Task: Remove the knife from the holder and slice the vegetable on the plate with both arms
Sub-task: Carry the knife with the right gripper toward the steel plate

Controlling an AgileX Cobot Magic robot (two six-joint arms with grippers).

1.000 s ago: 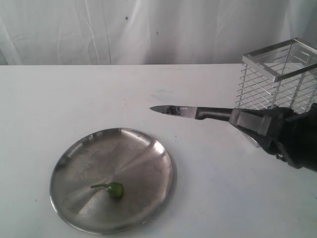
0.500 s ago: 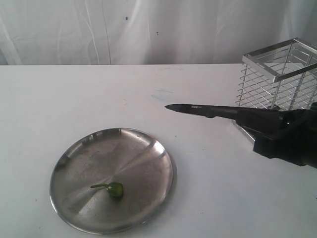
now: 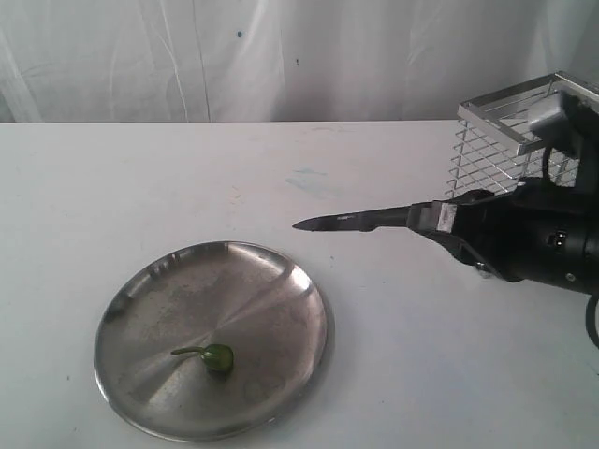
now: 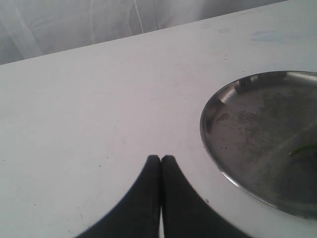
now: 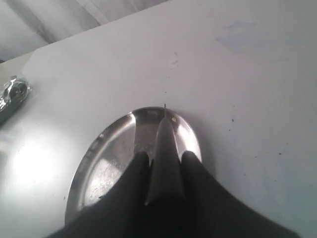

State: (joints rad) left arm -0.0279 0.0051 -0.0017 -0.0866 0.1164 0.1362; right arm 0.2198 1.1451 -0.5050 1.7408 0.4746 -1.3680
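Note:
My right gripper point(image 3: 438, 223) is shut on the dark knife point(image 3: 351, 222), holding it level above the table with the blade pointing left, just right of the plate point(image 3: 140, 290). In the right wrist view the knife point(image 5: 165, 148) sticks out between the gripper point(image 5: 165, 157) fingers toward the plate point(image 5: 119, 144). A small green chili, the vegetable point(image 3: 213, 356), lies on the plate's near part. The wire holder point(image 3: 524, 140) stands at the back right behind the arm. My left gripper point(image 4: 161, 158) is shut with nothing in it, over bare table beside the plate point(image 4: 218, 148); it is out of the exterior view.
White table with a pale curtain behind. A crumpled shiny object point(image 5: 14, 94) lies at the table's edge in the right wrist view. The right arm's black body point(image 3: 543, 243) fills the space in front of the holder.
The right gripper has turned and lowered the knife slightly, with the tip back to the left compared with half a second ago. The chili and plate have not moved.

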